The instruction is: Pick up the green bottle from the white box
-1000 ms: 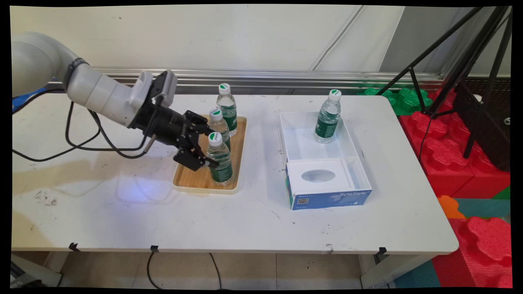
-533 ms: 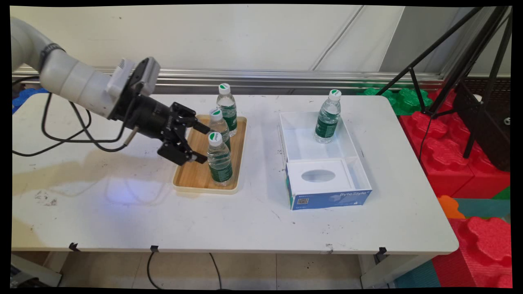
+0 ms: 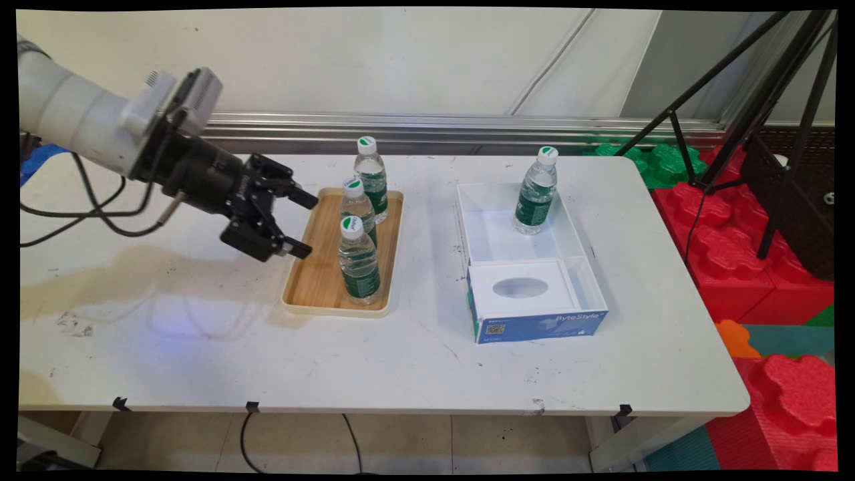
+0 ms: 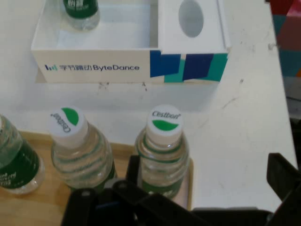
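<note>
The nearest water bottle [image 3: 359, 259] stood upright at the front of the wooden tray [image 3: 319, 287], just to the right of the claw [image 3: 304, 224], apart from it and not held. The claw hung above the tray's left edge with its two fingers spread wide and nothing between them, pointing towards the bottles. A second bottle [image 3: 357, 204] stood close behind the first on the same tray, and a third bottle [image 3: 371, 176] stood at the tray's far end. From the hand's own camera the nearest bottle's white cap [image 4: 164, 121] with its green mark showed just above the black linkage, and the second bottle's cap [image 4: 67, 122] lay to its left. Further right on the white table [image 3: 200, 347] sat an open white box [image 3: 578, 242] with a blue front, well apart from the tray. A fourth bottle [image 3: 536, 191] stood upright in its far part, and a white insert with an oval hole [image 3: 520, 288] filled its near part.
</note>
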Robot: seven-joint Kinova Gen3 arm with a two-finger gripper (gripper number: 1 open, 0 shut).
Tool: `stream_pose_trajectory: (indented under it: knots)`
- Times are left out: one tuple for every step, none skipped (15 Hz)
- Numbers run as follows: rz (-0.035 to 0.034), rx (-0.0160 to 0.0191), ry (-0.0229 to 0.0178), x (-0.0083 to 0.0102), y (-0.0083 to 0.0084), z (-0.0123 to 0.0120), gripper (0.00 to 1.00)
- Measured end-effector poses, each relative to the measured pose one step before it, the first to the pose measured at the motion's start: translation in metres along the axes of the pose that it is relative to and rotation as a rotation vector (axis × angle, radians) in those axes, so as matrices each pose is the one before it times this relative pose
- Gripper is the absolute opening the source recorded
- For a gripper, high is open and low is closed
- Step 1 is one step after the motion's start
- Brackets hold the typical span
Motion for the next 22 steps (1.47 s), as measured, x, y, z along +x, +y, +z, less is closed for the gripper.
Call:
stream_pose_trajectory:
  knots:
    - [-0.00472, -0.00014, 0.00258, 0.00137, 0.00218, -0.00662, 1.00]
    - [-0.00308, -0.00049, 0.00139, 0.00094, 0.00174, -0.00467, 1.00]
    - [-0.00475, -0.00028, 0.00258, 0.00136, 0.00268, -0.00698, 1.00]
    - [-0.00312, -0.00061, 0.00202, 0.00104, 0.00186, -0.00467, 1.00]
    - [-0.00417, -0.00053, 0.00427, 0.00182, 0.00277, -0.00717, 1.00]
    - [-0.00287, -0.00022, 0.00317, 0.00131, 0.00180, -0.00463, 1.00]
    - [-0.00426, -0.00101, 0.00424, 0.00183, 0.00265, -0.00653, 1.00]
    - [-0.00447, -0.00242, 0.00510, 0.00231, 0.00313, -0.00751, 1.00]
    - [-0.00336, -0.00497, 0.00390, 0.00210, 0.00354, -0.00719, 1.00]
    - [-0.00230, -0.00536, 0.00296, 0.00182, 0.00297, -0.00560, 1.00]
    - [-0.00151, -0.00390, 0.00192, 0.00113, 0.00230, -0.00371, 1.00]
    - [-0.00290, -0.00500, 0.00273, 0.00144, 0.00338, -0.00537, 1.00]
    - [-0.00365, -0.00858, 0.00350, 0.00221, 0.00486, -0.00683, 1.00]
    - [-0.00178, -0.00316, 0.00171, 0.00097, 0.00220, -0.00310, 1.00]
    - [-0.00195, -0.00313, 0.00192, 0.00111, 0.00273, -0.00362, 1.00]
    - [-0.00184, -0.00258, 0.00192, 0.00148, 0.00243, -0.00327, 1.00]
    - [-0.00128, -0.00153, 0.00193, 0.00152, 0.00192, -0.00264, 1.00]
    - [-0.00074, -0.00089, 0.00169, 0.00141, 0.00110, -0.00168, 1.00]
    - [-0.00234, 0.00265, 0.00164, 0.00140, 0.00091, -0.00162, 1.00]
    - [-0.00083, 0.00518, 0.00234, 0.00198, -0.00002, -0.00079, 1.00]
    - [-0.00003, 0.00589, 0.00220, 0.00211, -0.00051, -0.00007, 1.00]
    - [-0.00011, 0.01011, 0.00472, 0.00357, -0.00171, 0.00108, 1.00]
